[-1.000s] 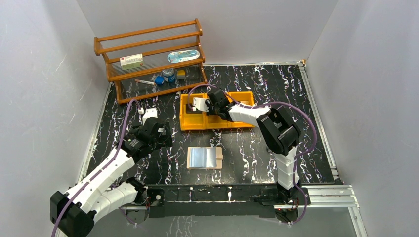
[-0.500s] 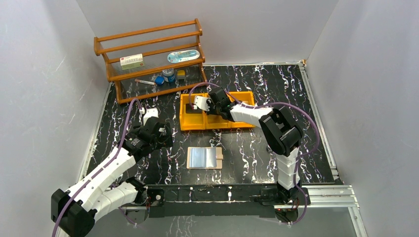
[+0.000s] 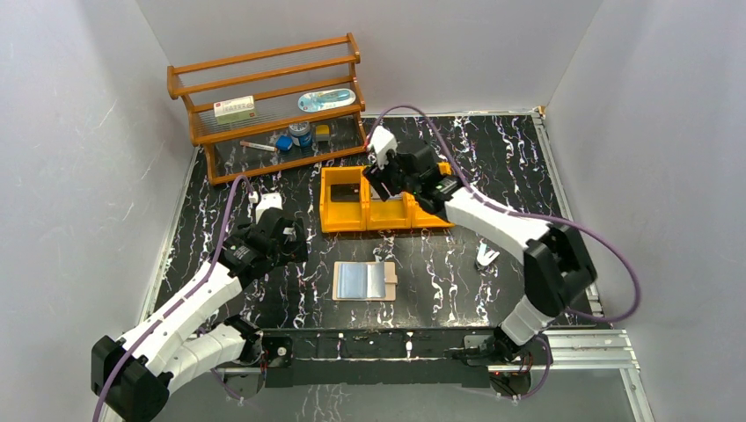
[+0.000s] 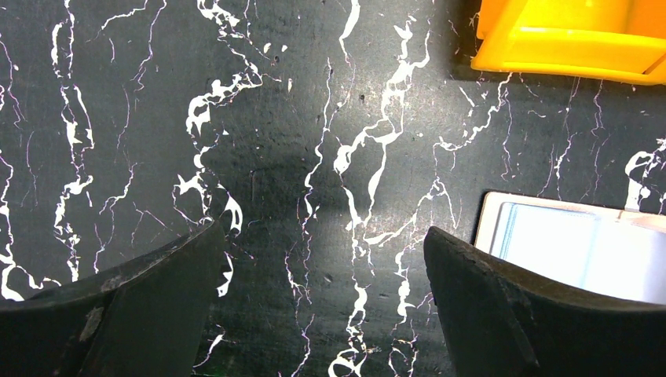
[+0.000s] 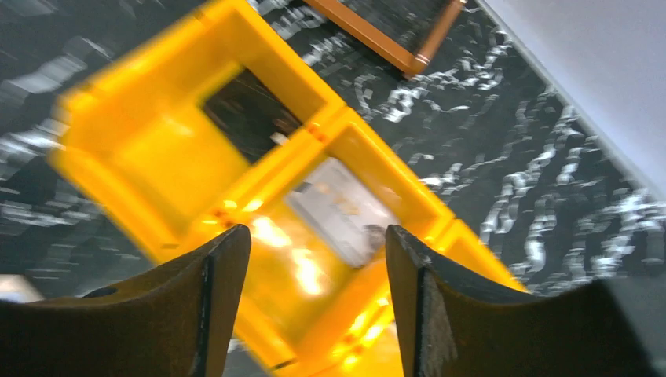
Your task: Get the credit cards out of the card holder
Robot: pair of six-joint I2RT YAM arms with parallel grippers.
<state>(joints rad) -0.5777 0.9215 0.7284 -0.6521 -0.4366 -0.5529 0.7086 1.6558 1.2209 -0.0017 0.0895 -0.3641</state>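
The card holder (image 3: 365,281) lies open on the black marbled table, pale blue panels up, and its edge shows in the left wrist view (image 4: 581,243). My left gripper (image 3: 295,242) (image 4: 322,236) hovers to its left, open over bare table. My right gripper (image 3: 380,186) (image 5: 314,236) is open above the yellow bin (image 3: 352,218) with nothing between its fingers. Below it a silvery-grey credit card (image 5: 342,208) lies in the middle compartment. A dark credit card (image 5: 251,118) (image 3: 345,190) lies in the left compartment.
A wooden rack (image 3: 273,105) with small items stands at the back left, behind the bin. A small white clip-like object (image 3: 485,256) lies on the table right of the card holder. The bin's near corner (image 4: 565,47) shows in the left wrist view.
My right gripper has opened and lifted, staying over the bin's middle compartment. The right arm swung outward, uncovering the white clip. The left arm has not moved.
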